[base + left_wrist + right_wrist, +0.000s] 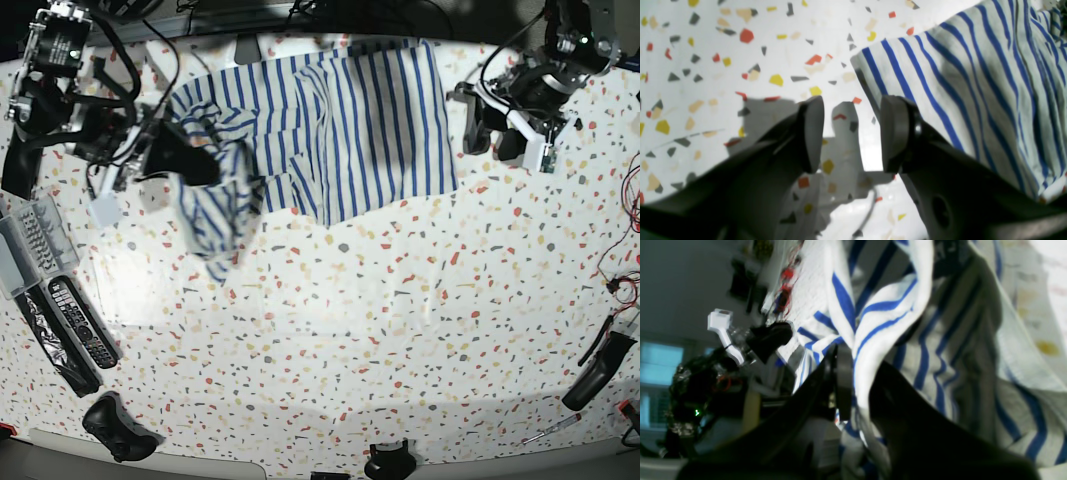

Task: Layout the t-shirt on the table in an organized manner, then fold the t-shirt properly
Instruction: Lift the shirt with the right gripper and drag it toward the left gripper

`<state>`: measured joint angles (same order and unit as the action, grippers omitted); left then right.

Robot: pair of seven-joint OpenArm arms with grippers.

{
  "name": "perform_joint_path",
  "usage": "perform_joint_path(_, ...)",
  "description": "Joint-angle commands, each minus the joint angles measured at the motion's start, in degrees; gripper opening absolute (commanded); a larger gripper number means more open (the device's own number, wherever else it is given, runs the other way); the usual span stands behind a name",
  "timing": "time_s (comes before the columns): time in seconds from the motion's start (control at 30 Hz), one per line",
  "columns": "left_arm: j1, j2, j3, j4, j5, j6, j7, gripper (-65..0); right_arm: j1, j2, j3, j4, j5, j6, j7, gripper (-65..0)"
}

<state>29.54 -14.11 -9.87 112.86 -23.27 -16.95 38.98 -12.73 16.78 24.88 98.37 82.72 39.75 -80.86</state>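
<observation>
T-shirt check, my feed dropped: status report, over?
Right gripper shut on the t-shirt, one end lifted. Left gripper open, empty, beside the shirt's edge. Rest bunched on the table. Remotes well clear.

Two dark remote controls (78, 322) lie side by side near the table's left edge, below a grey keypad-like device (28, 243). A black game controller (115, 427) sits at the front-left corner — a dark handheld tool (597, 369) and a screwdriver (549, 431) lie near the front-right corner.
</observation>
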Motion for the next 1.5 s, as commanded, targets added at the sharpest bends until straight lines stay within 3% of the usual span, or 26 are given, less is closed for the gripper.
perform_joint_path(0.0, 0.02, -0.35, -0.26, 0.79, -0.55, -0.26, -1.29, -39.9, 0.5, -0.22, -1.22, 2.32, 2.28, 0.25, 0.86, -65.0)
perform_joint_path(0.17, 0.02, -0.33, -0.26, -1.27, -0.57, -0.24, -1.33, -39.9, 0.52, -5.05, -9.11, 7.15, 2.28, 0.25, 0.86, -65.0)
perform_joint_path(0.27, 0.0, -0.33, -0.17, -5.14, -0.59, -0.85, -1.38, -39.9, 0.52, -8.31, -14.49, 7.39, -1.6, 0.25, 1.92, -65.0)
perform_joint_path(0.4, -0.04, -0.2, -0.17, -10.43, -0.76, -5.73, -1.79, -39.9, 0.52, -12.5, -21.9, 7.39, -11.02, 0.25, 7.78, -65.0)
perform_joint_path(0.6, -0.04, -0.2, -0.17, -12.44, -0.81, -6.03, -2.67, -39.9, 0.52, -18.1, -31.93, 7.37, -27.45, 0.25, 16.22, -65.0)
perform_joint_path(0.83, -0.04, -0.22, -0.17, -12.44, -0.79, -7.3, -2.64, -39.9, 0.52, -22.05, -40.37, 6.99, -39.01, 0.25, 19.43, -65.0)
perform_joint_path(0.9, -0.07, -0.22, -0.17, -12.44, -0.76, -7.3, -2.64, -39.9, 0.52, -22.03, -42.86, 6.99, -38.8, 0.25, 19.63, -65.0)
perform_joint_path(1.03, -0.22, -0.24, -0.17, -12.39, -0.72, -7.3, -2.62, -39.9, 0.52, -22.03, -46.82, 6.99, -33.79, 0.25, 20.17, -42.3)
perform_joint_path(1.1, -0.2, -0.42, -0.2, -12.39, -0.72, -7.3, -2.58, -39.9, 0.52, -22.03, -47.82, 6.99, -31.91, 0.25, 21.53, -37.1)
perform_joint_path(1.37, -0.35, -2.89, -2.82, -12.37, -0.76, -7.28, -2.64, -39.9, 2.56, -22.03, -47.82, 7.02, -17.16, 0.25, 22.43, -36.7)
perform_joint_path(1.47, -0.33, -4.11, -5.84, -12.24, -0.76, -7.26, -2.64, -39.9, 5.07, -22.05, -47.34, 7.26, -16.79, 0.25, 21.49, -36.7)
